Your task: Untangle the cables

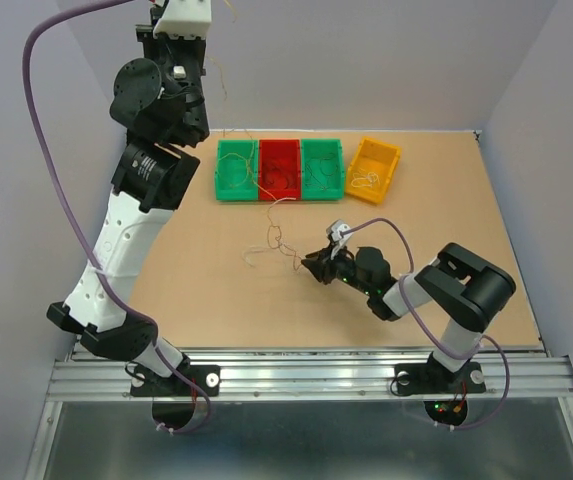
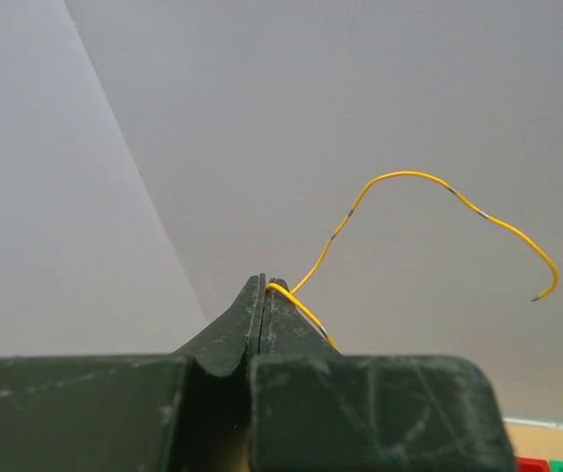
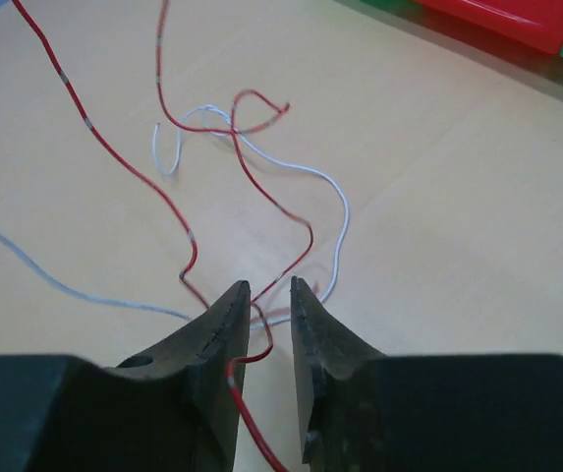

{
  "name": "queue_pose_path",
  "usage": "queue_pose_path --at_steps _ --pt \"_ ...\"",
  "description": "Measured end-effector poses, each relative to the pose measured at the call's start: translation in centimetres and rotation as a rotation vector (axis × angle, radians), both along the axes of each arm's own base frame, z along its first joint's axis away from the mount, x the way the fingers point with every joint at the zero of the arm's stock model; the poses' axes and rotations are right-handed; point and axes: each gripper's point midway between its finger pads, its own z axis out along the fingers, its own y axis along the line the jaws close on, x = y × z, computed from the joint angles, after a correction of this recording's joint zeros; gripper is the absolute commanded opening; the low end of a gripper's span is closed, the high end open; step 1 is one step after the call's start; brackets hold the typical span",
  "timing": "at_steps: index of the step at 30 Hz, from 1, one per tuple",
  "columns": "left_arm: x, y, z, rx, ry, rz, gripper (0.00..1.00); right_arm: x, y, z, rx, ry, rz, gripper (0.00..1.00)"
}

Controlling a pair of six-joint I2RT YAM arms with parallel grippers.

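Yellow wire (image 2: 399, 177) is clamped between the shut jaws of the left gripper (image 2: 264, 285), which is held high at the back left. The wire's free end curls in the air. A thin strand hangs below that gripper, but whether it joins the rest is too fine to tell.

The tangle (image 1: 276, 242) lies on the table (image 1: 446, 250) just in front of the red bin. There a red wire (image 3: 188, 236) and a white wire (image 3: 340, 211) loop across each other several times.

The right gripper (image 3: 269, 290) sits low beside the tangle, in front of the red bin and a little to its right. Its jaws stand narrowly apart with the red wire running through the gap, not visibly pinched.

Thin wires seem to lie in the red bin, in the green bins (image 1: 220, 172) on either side of it, and in the yellow bin (image 1: 368, 197) further right. I judge part of the job done: one strand is lifted and some are sorted, while the red and white loops are not yet separated.
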Motion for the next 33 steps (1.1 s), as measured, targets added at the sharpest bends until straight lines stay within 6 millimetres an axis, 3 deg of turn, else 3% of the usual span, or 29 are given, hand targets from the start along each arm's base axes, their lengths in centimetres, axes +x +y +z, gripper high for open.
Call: queue_pose_path --at_steps 1,2,5,9,14,19,22,29,33 --pt "-0.3 0.2 -0.2 0.001 0.002 -0.002 0.0 -0.3 -0.8 -0.1 -0.008 0.001 -0.02 0.81" --pt "-0.4 0.2 -0.5 0.001 0.005 -0.009 0.0 -0.5 -1.3 0.2 -0.005 -0.002 -0.034 0.9" --pt "-0.4 -0.5 -2.0 0.006 0.022 -0.064 0.0 -0.8 -1.6 1.6 0.015 -0.033 -0.031 0.99" --pt "-0.4 -2.1 -4.0 0.012 0.048 -0.16 0.0 -1.5 -0.8 4.7 0.073 -0.091 0.025 1.0" --pt "-0.1 -4.7 -6.6 0.023 0.098 -0.299 0.0 -1.2 1.5 7.9 0.134 -0.144 0.113 1.0" --pt "0.1 -5.7 -7.7 0.03 0.125 -0.342 0.0 1.4 5.6 11.8 0.215 -0.197 0.19 1.0" --pt "0.1 -5.8 -7.7 0.03 0.126 -0.345 0.0 3.3 7.8 12.9 0.249 -0.211 0.203 1.0" --pt "0.0 -5.9 -7.8 0.027 0.13 -0.351 0.0 7.2 11.6 10.2 0.26 -0.168 0.199 1.0" --pt "-0.3 -5.9 -7.5 0.018 0.134 -0.359 0.0 7.8 12.9 8.3 0.246 -0.143 0.188 0.98"
